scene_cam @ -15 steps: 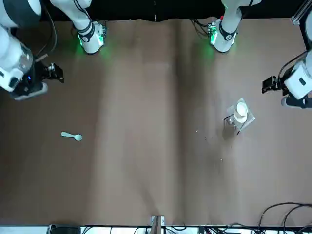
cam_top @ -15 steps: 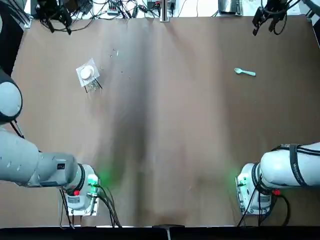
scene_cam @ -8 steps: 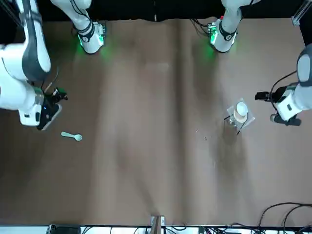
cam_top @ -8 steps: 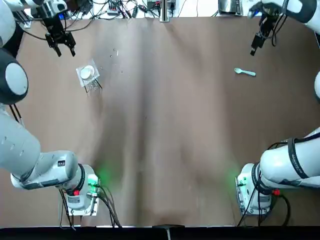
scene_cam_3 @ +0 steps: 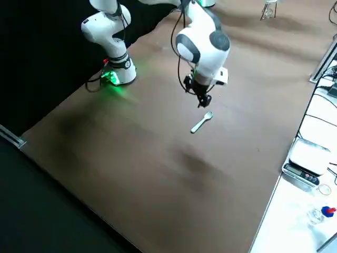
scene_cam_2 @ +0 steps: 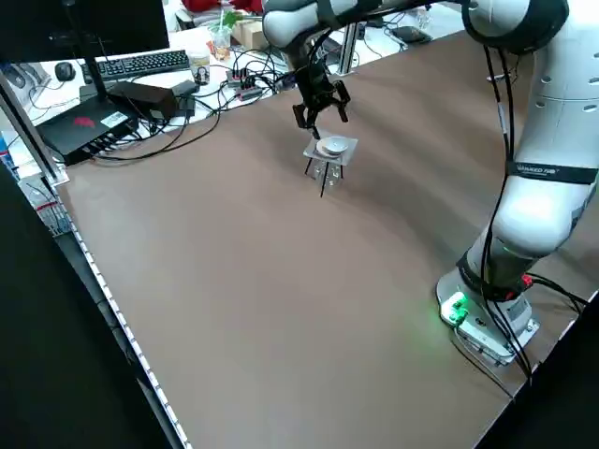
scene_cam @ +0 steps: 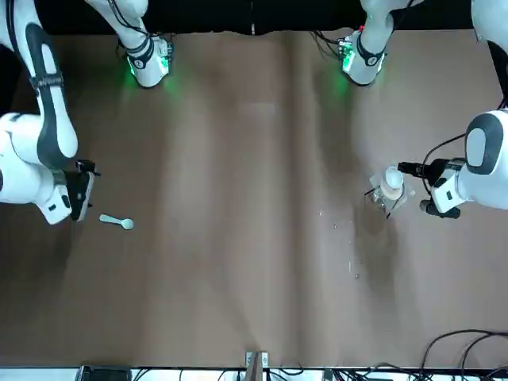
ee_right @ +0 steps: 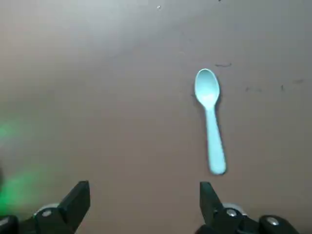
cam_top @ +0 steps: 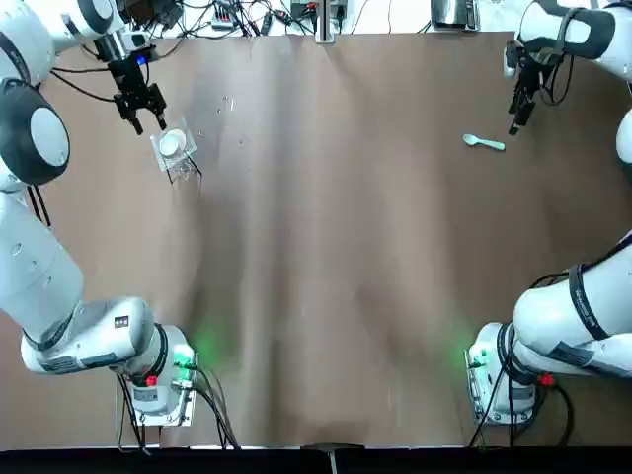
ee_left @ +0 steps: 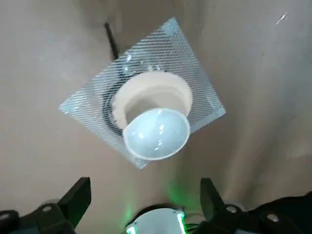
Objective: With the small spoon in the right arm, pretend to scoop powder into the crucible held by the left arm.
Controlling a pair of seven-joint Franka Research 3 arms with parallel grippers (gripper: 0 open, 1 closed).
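While crucible rests on mesh, spoon lies apart.

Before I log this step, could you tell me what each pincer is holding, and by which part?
Nothing is held. The right pincer hangs open by the spoon lying on the table; the left pincer, open, by the crucible on its mesh.
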